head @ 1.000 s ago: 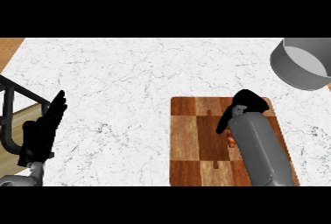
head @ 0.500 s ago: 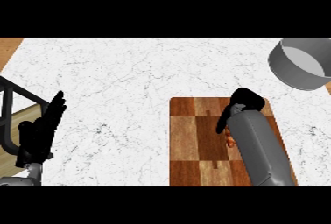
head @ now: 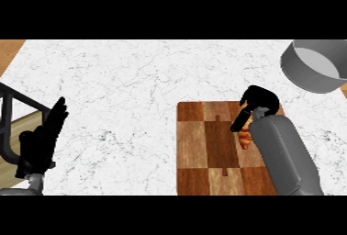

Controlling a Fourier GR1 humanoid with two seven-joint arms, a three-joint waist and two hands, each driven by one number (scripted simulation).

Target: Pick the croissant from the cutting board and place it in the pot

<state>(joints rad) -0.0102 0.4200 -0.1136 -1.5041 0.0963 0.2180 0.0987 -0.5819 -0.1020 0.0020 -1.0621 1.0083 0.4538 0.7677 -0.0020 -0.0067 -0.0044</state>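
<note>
Right hand (head: 257, 102) curled over the croissant (head: 245, 136) on the cutting board (head: 203, 151).

The croissant lies on the right part of the checkered wooden cutting board, mostly hidden: only an orange-brown strip shows between the hand's thumb and the grey forearm. The right hand's fingers bend down around the croissant's upper end, closing on it, though the contact itself is covered by the hand. The grey pot (head: 316, 65) stands on the white marble counter (head: 129, 82) at the upper right corner, well apart from the board and hand. The left hand (head: 46, 137) rests at the left edge, fingers straight and pointing up, holding nothing, beside a black rail (head: 15, 98).
</note>
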